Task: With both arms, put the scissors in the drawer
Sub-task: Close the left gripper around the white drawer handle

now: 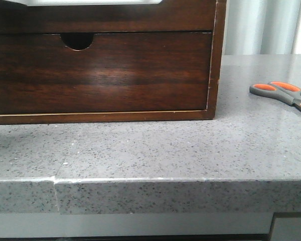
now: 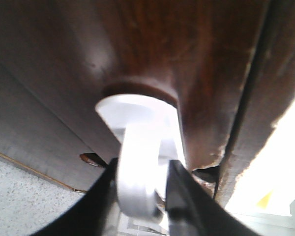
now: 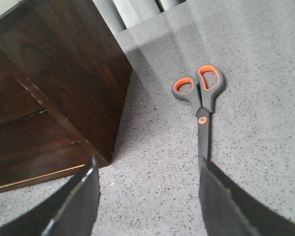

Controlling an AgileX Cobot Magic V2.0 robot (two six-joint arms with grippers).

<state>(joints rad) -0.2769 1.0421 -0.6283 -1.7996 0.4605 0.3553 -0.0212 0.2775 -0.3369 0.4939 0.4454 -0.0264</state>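
Underneath, speckled grey countertop [image 1: 140, 150], pale curtain [image 1: 261, 25]

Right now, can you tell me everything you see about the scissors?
The scissors are small, with grey handles lined orange inside both loops, an orange screw at the pivot and grey blades. They are closed and lie flat on the speckled grey counter, to the right of the wooden box, apart from it. Nothing holds them.

Speckled grey countertop [image 1: 140, 150]: wood box [image 1: 218, 60], scissors [image 1: 283, 93]
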